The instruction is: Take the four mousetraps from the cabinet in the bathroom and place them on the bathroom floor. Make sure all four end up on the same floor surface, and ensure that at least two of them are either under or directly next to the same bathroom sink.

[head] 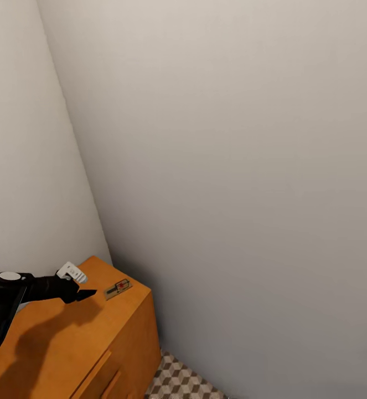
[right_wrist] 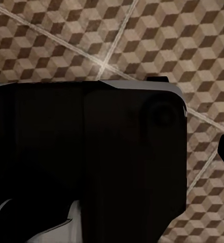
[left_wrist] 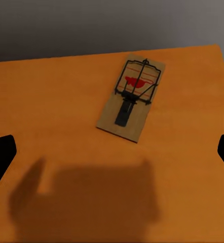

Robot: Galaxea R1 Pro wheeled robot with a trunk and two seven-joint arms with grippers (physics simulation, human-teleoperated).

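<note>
Left gripper [head: 86, 292] over the cabinet [head: 67, 343] top, near its far end, black arm reaching in from the left. Fingers [left_wrist: 0, 157] spread wide and released, grasping nothing, tips showing at both edges of the left wrist view. One mousetrap [head: 117, 288] flat on the orange-brown top, close to the far right corner, just right of the fingertips in the head view and apart from them. In the left wrist view, same mousetrap [left_wrist: 132, 97] ahead of the open fingers, roughly between their lines but beyond the tips, turned at a slant; red mark and wire bar at its far end, dark metal tab at the near end. Gripper's shadow on the wood short of the trap, not reaching it. Grey walls [head: 233, 166] meeting in a corner behind the cabinet. Bathroom floor [head: 186, 382] with cube-pattern tiles at the cabinet's right foot.

Right wrist view: dark robot body [right_wrist: 86, 162] over the same patterned floor [right_wrist: 203, 45], pale grout lines crossing. Right gripper state: cannot tell.
</note>
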